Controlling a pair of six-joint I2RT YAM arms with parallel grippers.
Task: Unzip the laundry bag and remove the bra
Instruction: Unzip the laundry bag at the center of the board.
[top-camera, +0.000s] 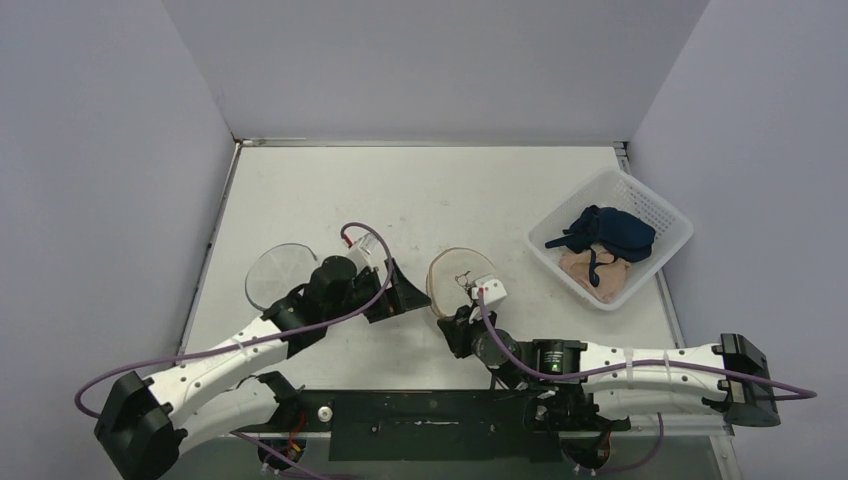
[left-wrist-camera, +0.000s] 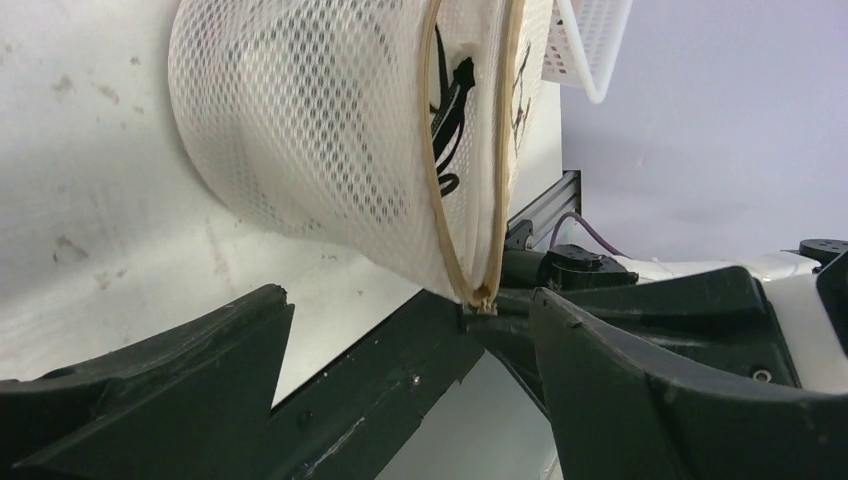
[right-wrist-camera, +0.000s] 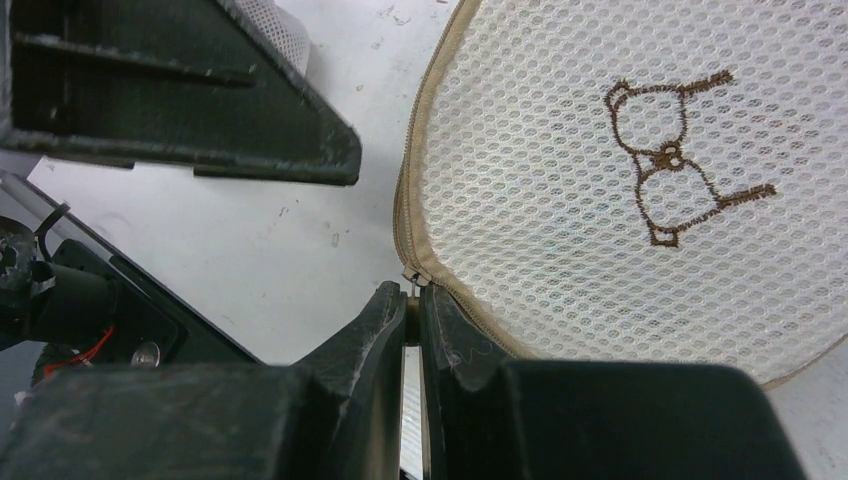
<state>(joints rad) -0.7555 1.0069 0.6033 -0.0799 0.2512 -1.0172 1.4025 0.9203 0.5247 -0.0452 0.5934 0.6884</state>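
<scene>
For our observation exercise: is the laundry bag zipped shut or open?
Open where visible: on the laundry bag the beige zip lies open along the rim, right gripper jaws pinched at its pull. Far side hidden.

You are looking at the bag (top-camera: 461, 274) lying mid-table, with the left gripper (top-camera: 400, 291) sitting just to its left and the right gripper (top-camera: 458, 316) touching its near edge at the zip (right-wrist-camera: 411, 281). The basket (top-camera: 655, 203) is standing to the bag's right, with clothes (top-camera: 603, 245) lying in it.

Mesh laundry bag (left-wrist-camera: 330, 130) just beyond wide-spread left end effector (left-wrist-camera: 410, 300)
</scene>
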